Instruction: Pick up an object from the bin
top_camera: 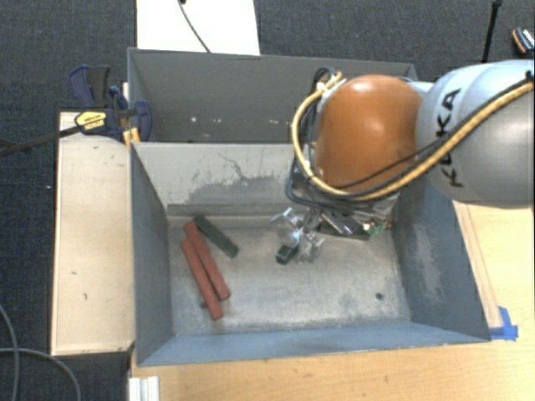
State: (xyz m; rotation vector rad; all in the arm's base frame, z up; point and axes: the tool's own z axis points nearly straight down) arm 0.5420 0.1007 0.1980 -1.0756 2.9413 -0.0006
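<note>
Hand, grip state unclear, hangs in bin, apart from two red-brown sticks and dark bar

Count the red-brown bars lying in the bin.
2. The upper red-brown bar and the lower red-brown bar lie side by side on the left of the bin floor. The arm may hide others.

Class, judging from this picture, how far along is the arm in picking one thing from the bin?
Done: the gripper is down inside the bin, near its middle. In hand: nothing visibly held. Left: two reddish sticks and a dark bar lie to the view's left; grasping and lifting remain.
</note>
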